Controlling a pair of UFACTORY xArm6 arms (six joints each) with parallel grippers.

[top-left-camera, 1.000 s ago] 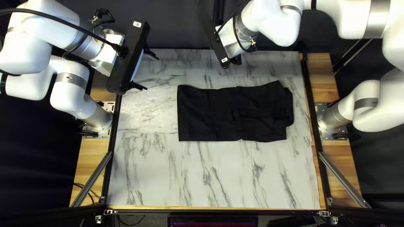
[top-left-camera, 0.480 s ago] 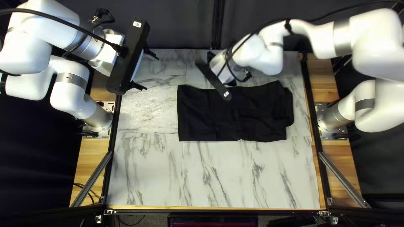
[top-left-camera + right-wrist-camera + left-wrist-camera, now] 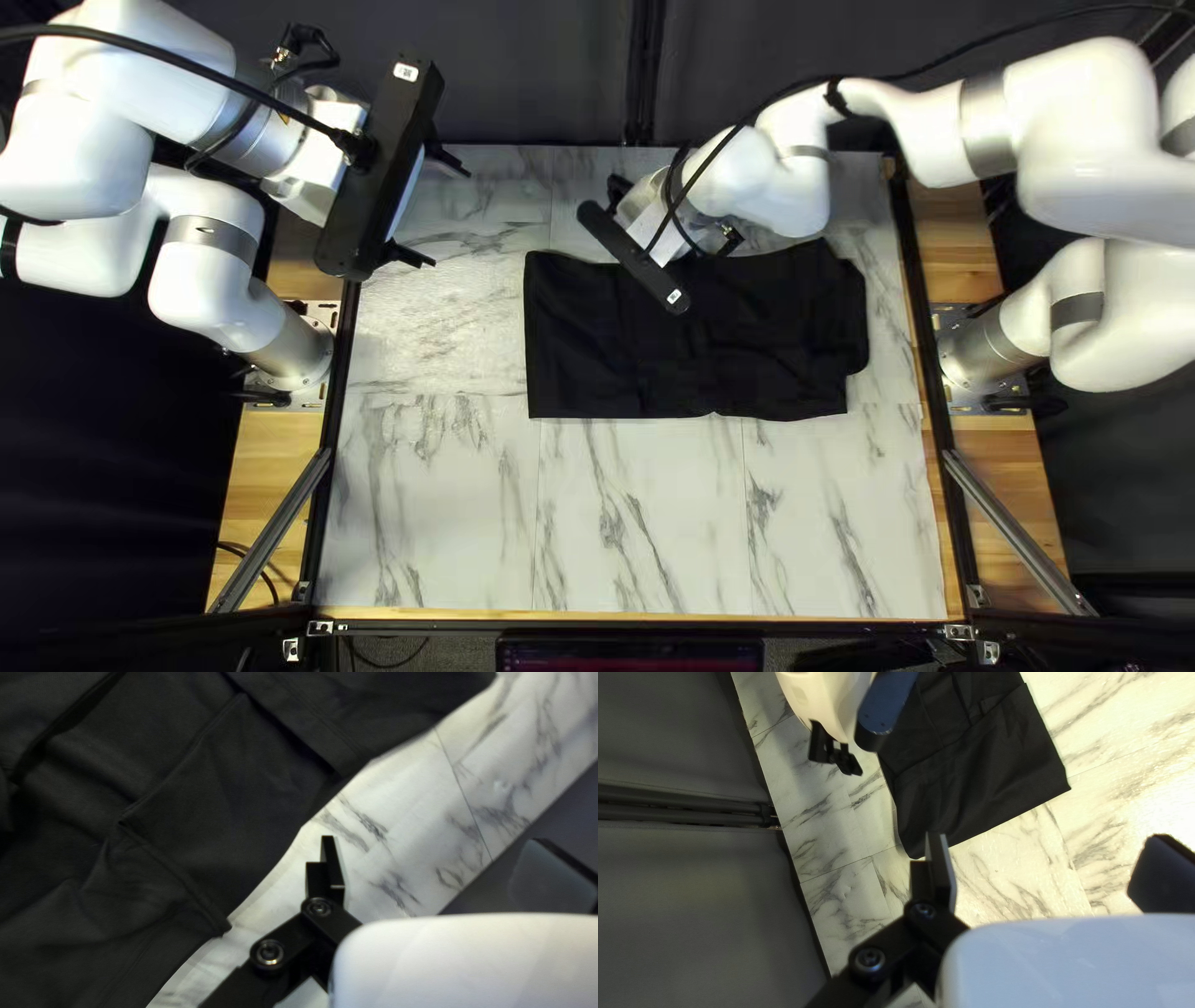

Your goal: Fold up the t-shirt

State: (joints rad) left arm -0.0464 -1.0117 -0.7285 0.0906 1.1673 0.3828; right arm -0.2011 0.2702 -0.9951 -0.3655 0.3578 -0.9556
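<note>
Left gripper [image 3: 448,215], fingers spread, is left of the black t-shirt [image 3: 759,349] in the top left view; right gripper [image 3: 632,258], fingers also apart, is by the t-shirt's far edge; the t-shirt lies on the marbled table [image 3: 647,523].

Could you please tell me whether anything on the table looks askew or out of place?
Only mildly: the black T-shirt ends unevenly at the right of the top left view, a flap jutting out, whereas its opposite edge is nearly straight.

Matt cloth t-shirt [image 3: 579,355] — glossy, marble-look tabletop [image 3: 647,523] — grained wooden board [image 3: 952,243].
</note>
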